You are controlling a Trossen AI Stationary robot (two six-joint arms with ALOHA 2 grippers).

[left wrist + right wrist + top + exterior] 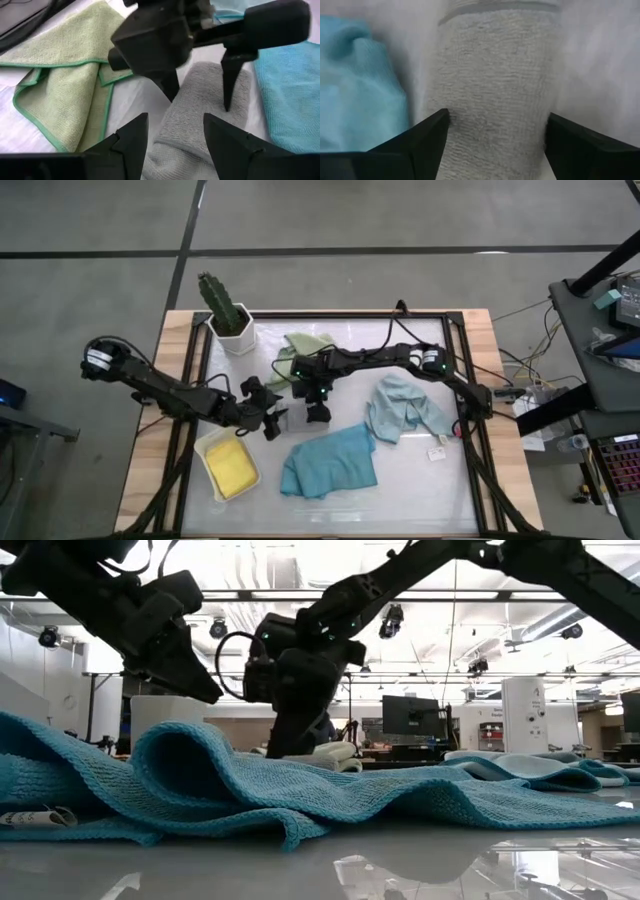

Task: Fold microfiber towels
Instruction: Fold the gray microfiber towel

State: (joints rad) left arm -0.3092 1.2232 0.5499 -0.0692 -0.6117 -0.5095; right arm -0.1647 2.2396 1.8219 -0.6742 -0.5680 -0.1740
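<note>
We see the right gripper [495,137] released, jaws spread astride the folded grey towel [495,75] at mid-table; the left gripper [175,137] hovers parted at its near end, gripping nothing. The teal towel [330,463] lies beside it. We can read no writing anywhere.

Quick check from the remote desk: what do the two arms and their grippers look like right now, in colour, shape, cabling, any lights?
Both arms are matte black, built of slim jointed links. The left gripper has two broad, angular black fingers. The right gripper has a blocky black housing and thin tapering fingers. Small green lights glow on the right arm's wrist, and a black cable loops beside it.
</note>
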